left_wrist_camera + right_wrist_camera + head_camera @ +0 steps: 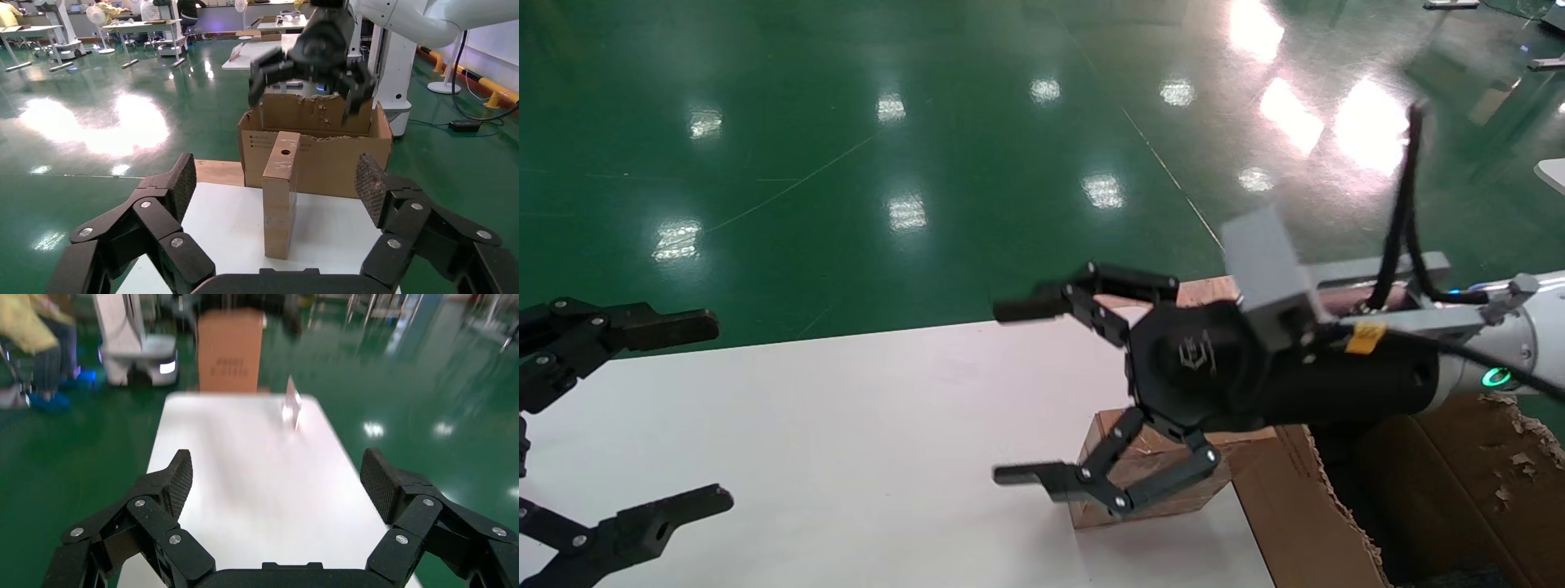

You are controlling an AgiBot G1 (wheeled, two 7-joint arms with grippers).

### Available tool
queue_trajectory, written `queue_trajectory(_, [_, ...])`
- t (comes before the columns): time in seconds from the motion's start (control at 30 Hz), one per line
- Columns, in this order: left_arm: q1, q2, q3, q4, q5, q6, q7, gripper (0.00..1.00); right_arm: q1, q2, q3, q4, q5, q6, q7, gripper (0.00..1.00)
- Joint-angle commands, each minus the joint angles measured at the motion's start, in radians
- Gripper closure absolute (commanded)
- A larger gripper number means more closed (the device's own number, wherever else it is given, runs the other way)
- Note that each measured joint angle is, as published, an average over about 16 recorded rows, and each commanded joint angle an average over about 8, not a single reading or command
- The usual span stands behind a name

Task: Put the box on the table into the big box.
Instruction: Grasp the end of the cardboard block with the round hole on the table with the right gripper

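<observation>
The small brown box (1148,474) stands on edge on the white table (846,425), close to the big box (1303,506) at the table's right end. My right gripper (1009,392) is open and empty, hovering above the table with its lower finger in front of the small box. In the left wrist view the small box (279,202) stands upright with its round hole at the top, the torn-edged big box (343,162) behind it, and my right gripper (309,70) above that. My left gripper (276,180) is open and empty, well short of the box; in the head view it (711,412) is at the table's left end.
A flat plywood board (1205,290) lies past the table's far edge beside the big box. Green floor surrounds the table. The right wrist view (276,478) looks along the bare tabletop (245,478) to a brown carton (231,349) beyond its far end.
</observation>
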Motion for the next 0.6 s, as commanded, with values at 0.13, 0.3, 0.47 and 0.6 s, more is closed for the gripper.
queue_trajectory(0.13, [0.000, 0.000, 0.000, 0.000, 0.000, 0.000, 0.000, 1.00, 0.061, 0.025, -0.070, -0.046, -0.056, -0.023, -0.028, 0.00])
queue_trajectory(0.3, [0.000, 0.000, 0.000, 0.000, 0.000, 0.000, 0.000, 1.00, 0.142, 0.051, -0.167, -0.099, -0.113, -0.024, -0.063, 0.00])
queue_trajectory(0.47, [0.000, 0.000, 0.001, 0.000, 0.000, 0.000, 0.000, 1.00, 0.223, 0.064, -0.253, -0.159, -0.161, -0.022, -0.091, 0.00])
queue_trajectory(0.6, [0.000, 0.000, 0.001, 0.000, 0.000, 0.000, 0.000, 1.00, 0.279, 0.070, -0.308, -0.200, -0.186, -0.020, -0.107, 0.00])
